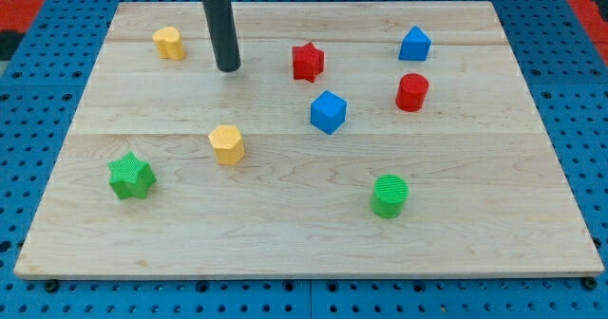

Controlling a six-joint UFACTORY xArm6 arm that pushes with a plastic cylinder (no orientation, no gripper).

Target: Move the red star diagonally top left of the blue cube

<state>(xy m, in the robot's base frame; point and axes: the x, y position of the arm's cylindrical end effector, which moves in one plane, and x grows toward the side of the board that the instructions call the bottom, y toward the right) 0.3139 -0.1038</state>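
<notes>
The red star (307, 61) sits on the wooden board near the view's top centre. The blue cube (328, 111) lies just below and slightly right of it, with a small gap between them. My tip (228, 69) rests on the board to the left of the red star, about a star's width and a half away, touching no block. The dark rod rises from it out of the view's top.
A yellow block (169, 43) is at the top left, a yellow hexagonal block (227, 144) at centre left, a green star (130, 176) at bottom left. A green cylinder (389, 196), a red cylinder (411, 92) and a blue house-shaped block (414, 44) stand on the right.
</notes>
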